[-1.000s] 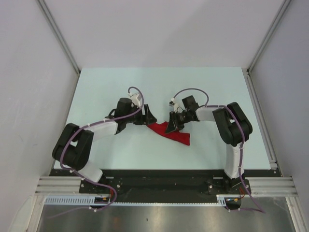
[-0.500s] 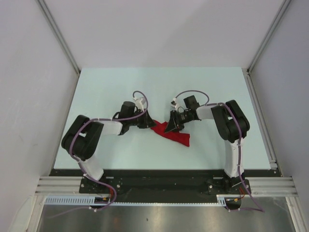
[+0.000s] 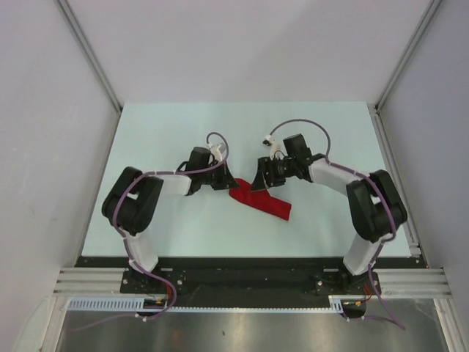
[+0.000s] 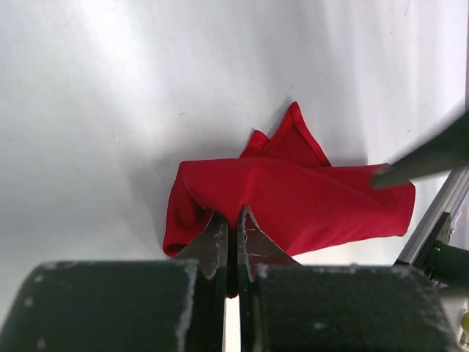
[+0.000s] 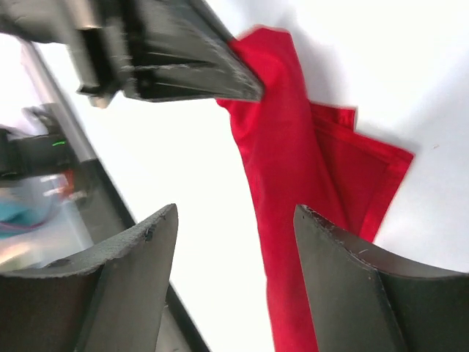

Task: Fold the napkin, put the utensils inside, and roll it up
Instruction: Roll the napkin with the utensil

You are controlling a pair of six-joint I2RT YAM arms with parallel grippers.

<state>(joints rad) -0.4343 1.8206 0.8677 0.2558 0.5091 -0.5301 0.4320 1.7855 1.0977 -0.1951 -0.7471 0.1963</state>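
- Napkin (image 3: pixel 258 200): 1, red, bunched, just off table centre toward 6 o'clock.
- Table (image 3: pixel 315 132): 1, pale top.
- Arms: 2. The left arm (image 3: pixel 146 192) is based at 7 o'clock of the top view, and the right arm (image 3: pixel 352 183) at 5 o'clock.
- Grippers: 2. The left gripper (image 3: pixel 226 181) is at the napkin's 10 o'clock end, and the right gripper (image 3: pixel 258 183) at its 12 o'clock edge.
- Fingers (image 5: pixel 352 279): 4, 2 per gripper. 1 pair, the left, is pinched on the cloth. 1 pair, the right, is spread apart.
- Purple cables (image 3: pixel 297 123): 2, 1 looped over each wrist.
- Napkin corners poking out in the left wrist view: 2, on its 12 o'clock side.
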